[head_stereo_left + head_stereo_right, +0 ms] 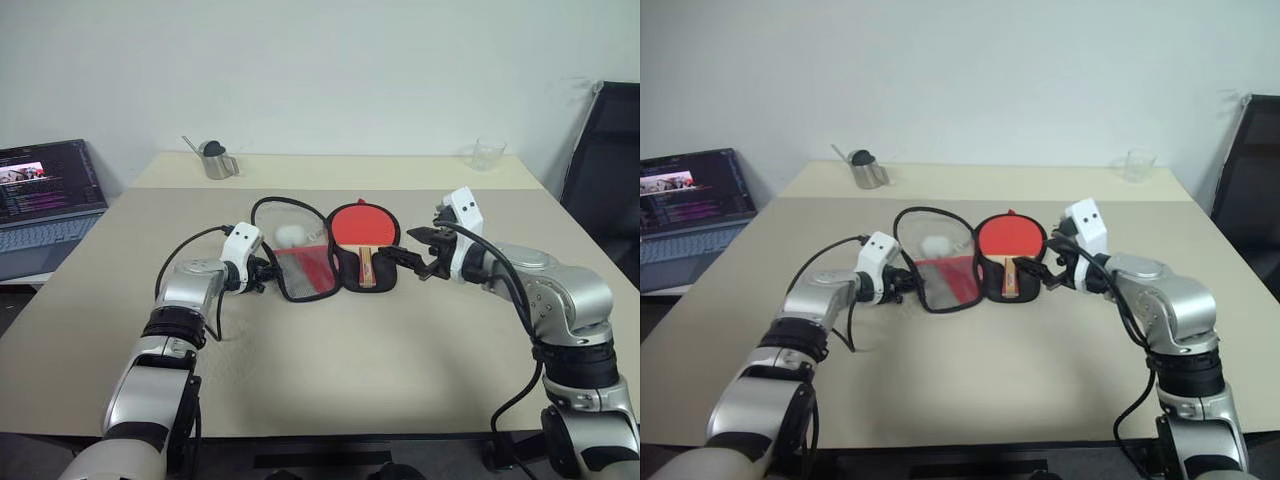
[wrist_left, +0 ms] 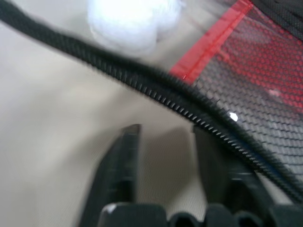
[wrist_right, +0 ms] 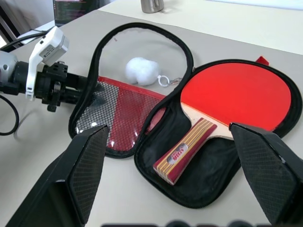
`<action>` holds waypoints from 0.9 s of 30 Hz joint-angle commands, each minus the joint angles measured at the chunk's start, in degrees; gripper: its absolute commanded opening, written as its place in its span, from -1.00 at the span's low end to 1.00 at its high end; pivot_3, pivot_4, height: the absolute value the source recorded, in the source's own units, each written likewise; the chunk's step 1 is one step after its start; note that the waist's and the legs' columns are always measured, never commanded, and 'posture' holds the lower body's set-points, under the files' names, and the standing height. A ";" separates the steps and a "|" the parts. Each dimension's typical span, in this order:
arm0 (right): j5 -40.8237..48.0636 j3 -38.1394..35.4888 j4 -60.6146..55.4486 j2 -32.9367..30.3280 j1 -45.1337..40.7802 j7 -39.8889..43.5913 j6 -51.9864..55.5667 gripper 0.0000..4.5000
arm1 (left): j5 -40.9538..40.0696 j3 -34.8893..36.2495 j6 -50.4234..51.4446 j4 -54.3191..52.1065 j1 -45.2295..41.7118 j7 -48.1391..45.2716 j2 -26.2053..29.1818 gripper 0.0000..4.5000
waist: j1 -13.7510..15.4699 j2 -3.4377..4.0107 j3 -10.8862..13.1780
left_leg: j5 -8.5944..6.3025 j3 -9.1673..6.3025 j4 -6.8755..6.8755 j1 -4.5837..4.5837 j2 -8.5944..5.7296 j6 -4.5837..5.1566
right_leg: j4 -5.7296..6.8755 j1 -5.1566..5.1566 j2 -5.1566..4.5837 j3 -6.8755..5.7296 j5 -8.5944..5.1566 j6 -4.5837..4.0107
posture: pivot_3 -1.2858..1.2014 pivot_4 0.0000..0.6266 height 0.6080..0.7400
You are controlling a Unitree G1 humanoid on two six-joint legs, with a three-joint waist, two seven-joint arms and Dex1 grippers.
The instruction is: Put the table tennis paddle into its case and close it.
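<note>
Beige tabletop [image 1: 330, 380] stretches wide in front, bare across its whole near half, with a pale wall behind it. A metal cup [image 1: 216, 160] sits at the far left edge and a clear glass [image 1: 488, 154] at the far right edge, both well away from the action; a laptop [image 1: 45, 200] glows off the table's left side and a black chair [image 1: 605, 170] stands off the right. Centre stage, the case [image 3: 142, 101] lies flat and splayed open like a book, zipper rim running all the way round. Its left flap shows the black mesh panel over red, with a white fluffy pom-pom charm [image 3: 142, 71] resting inside the rim's loop. In the right half lies the table tennis paddle [image 3: 236, 97], red face up, striped wooden handle pointing toward the near edge, fully within the black rim. Now the left gripper [image 1: 266, 273] is right down at the outer edge of the mesh flap, its fingers [image 2: 120, 163] narrowed to a slim gap just short of the zipper rim, with table surface visible between them and nothing clamped. Over on the other side, the right gripper [image 1: 412, 252] hovers just beside the paddle half, jaws spread wide and empty, the handle lying between them in its wrist view.
</note>
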 commanded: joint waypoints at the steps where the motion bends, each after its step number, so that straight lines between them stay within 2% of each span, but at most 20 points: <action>1: 3.99 -0.87 -5.63 -2.24 1.30 3.58 0.95 1.00 | 0.19 0.19 -0.88 -1.75 -2.31 -0.43 0.45 -0.75 | 0.09 0.00 0.00 | 0.00 0.00 0.01 0.00 -0.01 0.00 | 0.00 0.01 0.00 0.01 0.00 0.00 | 0.03 -0.52 1.00; 3: 5.14 -0.43 -6.81 -2.99 2.02 4.60 1.31 1.00 | 0.17 0.11 -0.91 -2.12 -2.59 -0.40 -0.01 -0.99 | 0.14 0.00 0.00 | 0.00 0.02 0.01 -0.01 -0.02 0.00 | -0.04 0.03 -0.01 0.02 0.00 0.01 | 0.03 -0.52 1.00; 9: 5.09 0.46 -6.46 -2.94 2.35 4.22 0.79 1.00 | -0.57 0.03 -1.09 -4.13 -4.06 -0.62 -2.29 -0.99 | 0.15 0.00 0.00 | 0.00 0.02 0.01 -0.01 -0.04 0.00 | -0.04 0.03 -0.03 0.00 0.00 0.02 | 0.03 -0.52 1.00; 13: 5.68 0.07 -7.12 -3.91 2.50 4.97 0.32 1.00 | -5.62 1.28 4.68 -12.36 -5.67 -4.88 -5.08 -0.99 | 0.21 -0.02 0.01 | 0.00 0.02 0.03 -0.05 -0.05 0.00 | -0.05 0.02 -0.04 0.01 0.00 0.02 | 0.03 -0.52 1.00; 17: 6.63 -0.51 -8.65 -5.84 3.29 6.09 0.20 1.00 | -6.37 0.58 5.88 -15.82 -7.34 -2.91 -8.77 -0.99 | 0.25 -0.02 0.01 | 0.00 0.02 0.02 -0.07 -0.07 0.00 | -0.10 0.04 -0.05 0.03 0.00 0.03 | 0.03 -0.52 1.00; 22: 7.62 -2.42 -11.35 -9.97 5.24 7.62 -0.27 1.00 | -4.04 -0.46 1.55 -8.95 -10.79 4.58 -16.78 -0.99 | 0.30 -0.02 0.01 | 0.00 0.00 0.03 -0.03 -0.07 0.00 | -0.08 0.06 -0.04 0.02 0.00 0.03 | 0.03 -0.52 1.00; 27: 8.37 -5.50 -12.77 -13.55 7.11 7.15 0.06 1.00 | 3.25 -6.07 -3.03 0.10 -10.86 12.96 -23.19 -0.99 | 0.10 -0.02 0.01 | 0.00 0.00 0.04 -0.01 -0.11 0.01 | -0.13 0.12 -0.04 0.06 0.01 0.07 | 0.03 -0.52 1.00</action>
